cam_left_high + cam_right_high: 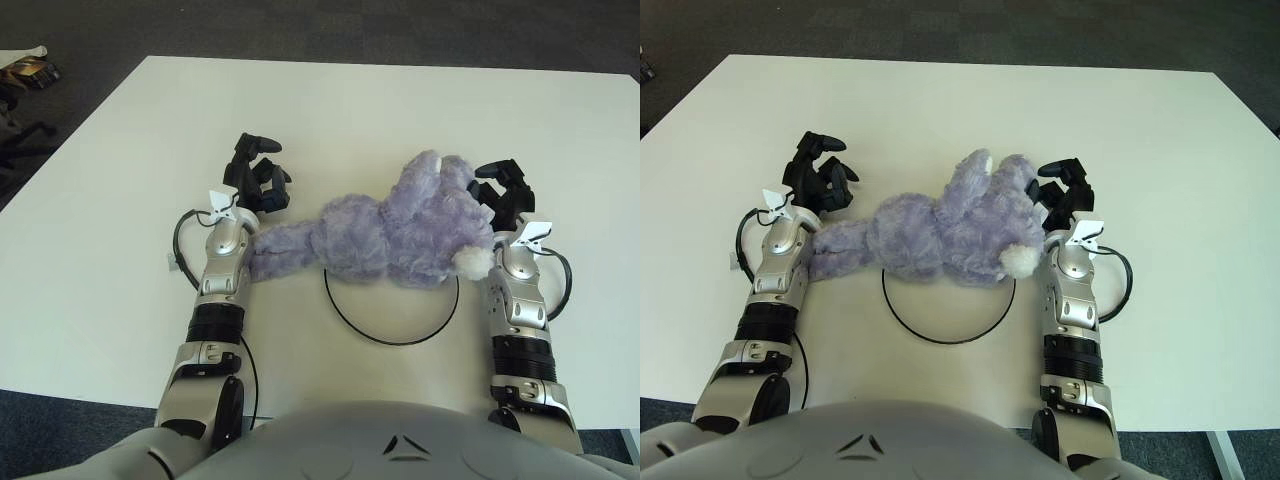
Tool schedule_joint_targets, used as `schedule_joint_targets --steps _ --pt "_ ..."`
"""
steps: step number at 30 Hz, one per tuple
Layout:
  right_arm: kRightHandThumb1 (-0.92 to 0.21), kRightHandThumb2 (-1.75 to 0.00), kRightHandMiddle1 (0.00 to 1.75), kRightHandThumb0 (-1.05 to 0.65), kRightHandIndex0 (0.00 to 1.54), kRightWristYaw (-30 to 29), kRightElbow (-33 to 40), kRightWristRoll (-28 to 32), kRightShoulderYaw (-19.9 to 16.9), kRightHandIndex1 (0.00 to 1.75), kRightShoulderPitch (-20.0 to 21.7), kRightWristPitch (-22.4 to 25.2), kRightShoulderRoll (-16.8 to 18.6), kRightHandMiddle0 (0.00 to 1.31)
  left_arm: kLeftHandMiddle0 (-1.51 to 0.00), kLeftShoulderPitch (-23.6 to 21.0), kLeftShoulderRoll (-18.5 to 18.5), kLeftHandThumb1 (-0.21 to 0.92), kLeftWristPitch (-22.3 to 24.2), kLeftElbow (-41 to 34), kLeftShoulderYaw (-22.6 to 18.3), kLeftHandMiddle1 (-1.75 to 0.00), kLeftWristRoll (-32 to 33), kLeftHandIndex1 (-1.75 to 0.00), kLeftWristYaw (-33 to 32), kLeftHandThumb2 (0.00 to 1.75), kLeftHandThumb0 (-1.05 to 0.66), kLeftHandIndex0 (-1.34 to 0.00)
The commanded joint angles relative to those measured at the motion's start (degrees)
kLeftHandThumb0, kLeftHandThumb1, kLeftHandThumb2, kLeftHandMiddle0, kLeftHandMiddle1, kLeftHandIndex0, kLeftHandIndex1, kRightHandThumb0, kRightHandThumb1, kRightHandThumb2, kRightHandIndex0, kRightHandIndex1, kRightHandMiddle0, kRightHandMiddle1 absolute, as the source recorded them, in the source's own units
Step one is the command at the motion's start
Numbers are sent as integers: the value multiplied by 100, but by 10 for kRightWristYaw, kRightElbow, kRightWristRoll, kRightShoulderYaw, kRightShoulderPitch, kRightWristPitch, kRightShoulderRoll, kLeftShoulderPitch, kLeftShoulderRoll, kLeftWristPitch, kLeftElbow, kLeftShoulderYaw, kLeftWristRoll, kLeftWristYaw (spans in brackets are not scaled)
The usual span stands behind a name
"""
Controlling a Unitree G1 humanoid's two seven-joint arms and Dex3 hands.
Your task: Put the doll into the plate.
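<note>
— On the left side, what do you see?
— I see my left hand beside the doll's thin end, fingers loose, holding nothing.
— And the doll?
— It lies across the far edge of the plate (a black ring on the white table).
— And right?
— My right hand sits at the doll's head, fingers nearly closed.

Both forearms are silver-grey metal with black ribbed bands near the elbows, ending in the black three-finger left hand and right hand. Small white tags sit at each wrist, a thin black cable loops off each forearm, and the grey torso has a little triangular mark
</note>
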State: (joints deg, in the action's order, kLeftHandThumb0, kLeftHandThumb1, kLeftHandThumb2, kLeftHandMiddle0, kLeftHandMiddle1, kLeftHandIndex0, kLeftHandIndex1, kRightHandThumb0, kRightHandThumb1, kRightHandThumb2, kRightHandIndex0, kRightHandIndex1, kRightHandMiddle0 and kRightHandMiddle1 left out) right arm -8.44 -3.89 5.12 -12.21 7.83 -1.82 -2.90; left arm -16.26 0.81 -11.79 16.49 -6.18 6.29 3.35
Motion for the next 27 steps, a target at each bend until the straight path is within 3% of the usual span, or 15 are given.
schedule_joint_targets --steps 1,14,27 --pt "-12 -148 175 -1 86 8 -13 5 -4 153 -29 -4 5 52 -63 18 -4 32 12 2 3 -175 2 -167 1 131 -1 -40" --pt "-9 -146 175 -1 93 21 -29 16 -10 138 -28 -17 8 58 -64 20 -4 32 12 0 3 -175 1 -169 2 132 -1 -39" --pt "-8 -148 175 -1 93 16 -37 8 -10 138 -28 -25 12 59 -64 21 -5 31 13 1 2 -175 2 -166 2 132 -1 -41"
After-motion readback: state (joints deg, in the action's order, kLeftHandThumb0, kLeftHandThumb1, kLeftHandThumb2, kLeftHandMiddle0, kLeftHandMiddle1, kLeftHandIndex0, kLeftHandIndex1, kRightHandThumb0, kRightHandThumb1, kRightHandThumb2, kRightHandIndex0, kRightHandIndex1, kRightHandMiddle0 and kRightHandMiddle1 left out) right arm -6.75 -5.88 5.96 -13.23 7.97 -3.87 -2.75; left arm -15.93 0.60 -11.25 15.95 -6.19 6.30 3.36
